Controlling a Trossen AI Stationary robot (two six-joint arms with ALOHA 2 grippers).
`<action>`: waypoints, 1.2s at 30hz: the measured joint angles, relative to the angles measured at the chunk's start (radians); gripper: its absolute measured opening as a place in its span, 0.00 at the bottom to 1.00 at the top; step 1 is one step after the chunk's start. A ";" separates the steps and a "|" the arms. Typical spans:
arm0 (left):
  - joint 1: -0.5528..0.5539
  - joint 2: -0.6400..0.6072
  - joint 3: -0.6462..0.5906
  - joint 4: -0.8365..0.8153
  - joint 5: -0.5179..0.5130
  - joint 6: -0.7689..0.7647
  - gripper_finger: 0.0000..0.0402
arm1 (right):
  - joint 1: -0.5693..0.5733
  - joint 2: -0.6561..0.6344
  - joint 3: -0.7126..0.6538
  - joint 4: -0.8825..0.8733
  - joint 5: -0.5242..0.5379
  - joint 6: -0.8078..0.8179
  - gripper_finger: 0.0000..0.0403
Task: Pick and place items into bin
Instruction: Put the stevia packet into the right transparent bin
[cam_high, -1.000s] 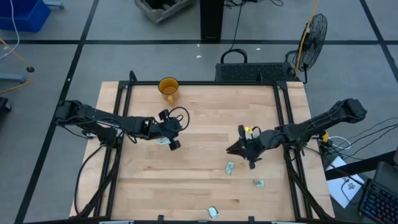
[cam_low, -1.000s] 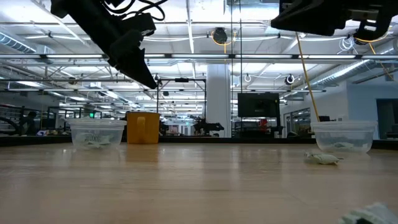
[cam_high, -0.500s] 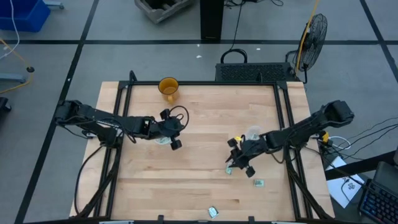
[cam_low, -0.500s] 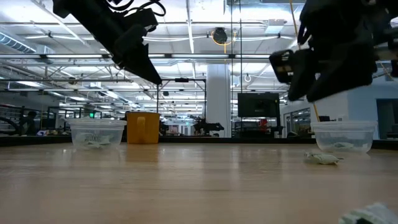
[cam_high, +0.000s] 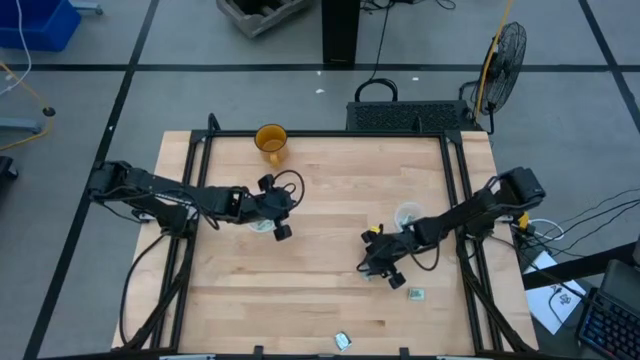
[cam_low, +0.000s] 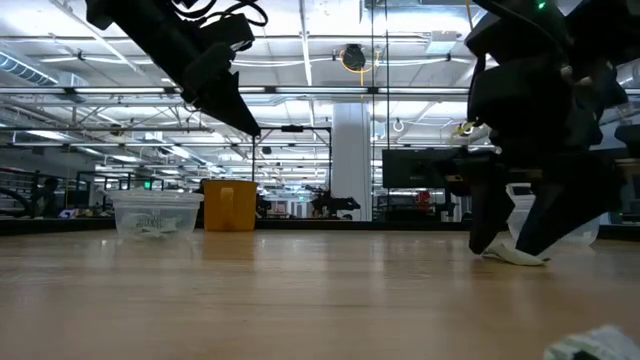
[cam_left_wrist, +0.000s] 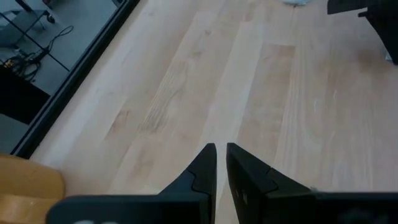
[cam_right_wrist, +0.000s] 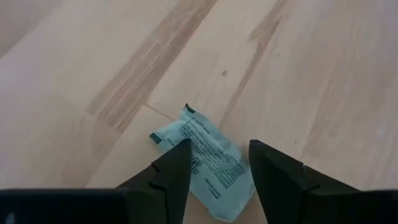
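A pale green-and-white packet (cam_right_wrist: 208, 163) lies flat on the wooden table (cam_high: 320, 190), right of its middle. My right gripper (cam_high: 379, 270) (cam_right_wrist: 217, 163) is open and down at table height, one finger on each side of that packet (cam_low: 517, 256). Two more packets (cam_high: 416, 294) (cam_high: 342, 341) lie nearer the front edge. My left gripper (cam_high: 279, 218) (cam_left_wrist: 217, 151) hangs shut and empty above a clear bin (cam_low: 155, 213) at the table's left. A second clear bin (cam_high: 407, 215) stands at the right. My right gripper comes at the packet from above, slanting toward the table's left, with its fingers (cam_right_wrist: 171, 168) beside the packet's two long edges. Whether they touch it I cannot tell. The packet lies flat on the table.
An orange mug (cam_high: 271, 140) stands at the far edge, left of centre. The black frame rails (cam_high: 190, 200) run along both sides of the table. Bare wood lies between the two arms. Cables and a fan (cam_high: 505, 50) are beyond the table's far right corner.
My right gripper has gone from beside the right bin toward the table's near left and down to the table, where it now straddles a packet. Its fingers stand wider apart than a second ago. That bin now shows uncovered. The left arm has kept still.
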 joint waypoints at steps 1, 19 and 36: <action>0.000 0.000 0.000 -0.001 0.000 0.000 0.11 | -0.002 0.001 0.000 -0.003 0.000 0.003 0.38; 0.000 0.000 0.000 -0.003 0.000 0.007 0.11 | -0.033 -0.061 -0.004 -0.023 0.113 -0.045 0.02; 0.002 0.000 0.000 -0.008 0.001 0.024 0.11 | -0.039 -0.606 -0.003 -0.687 0.662 0.218 0.04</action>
